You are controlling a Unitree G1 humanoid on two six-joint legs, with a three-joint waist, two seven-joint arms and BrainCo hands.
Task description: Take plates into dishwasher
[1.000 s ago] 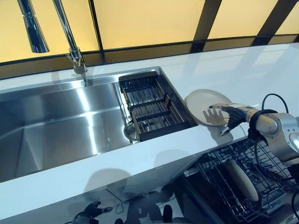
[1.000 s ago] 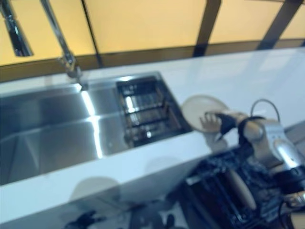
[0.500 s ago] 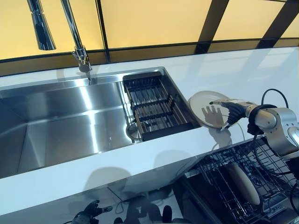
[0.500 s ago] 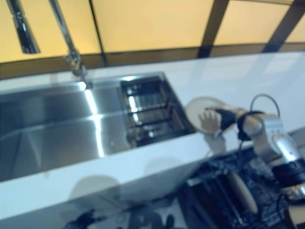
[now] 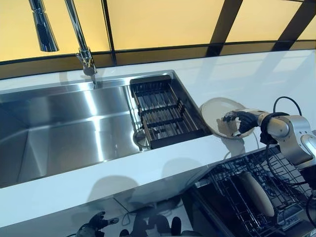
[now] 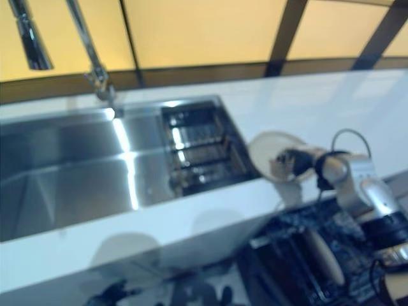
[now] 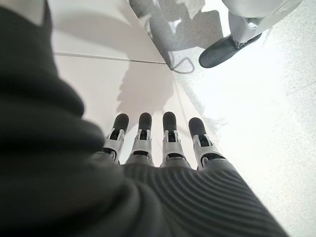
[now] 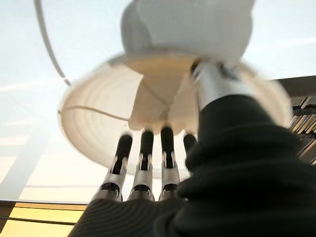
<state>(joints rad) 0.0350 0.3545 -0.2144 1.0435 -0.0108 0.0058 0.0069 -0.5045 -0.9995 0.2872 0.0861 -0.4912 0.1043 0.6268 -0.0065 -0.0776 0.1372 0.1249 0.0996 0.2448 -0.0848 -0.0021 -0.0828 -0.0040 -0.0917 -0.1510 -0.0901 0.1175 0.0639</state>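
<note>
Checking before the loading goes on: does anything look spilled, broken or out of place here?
Nothing stands out. The cream plate lies whole on the white counter under the right hand. Another plate stands on edge in the dishwasher rack. No spills show.

A stainless steel sink [image 5: 64, 133] fills the left and centre of the frame. At its right end sits a dark slatted drainer rack [image 5: 165, 112], with a round drain [image 5: 139, 139] just left of the rack's lower corner. A chrome tap [image 5: 79, 37] rises at the upper left. The white worktop [image 5: 247, 74] runs round the sink. Amber panels [image 5: 158, 22] with dark frames line the top.
</note>
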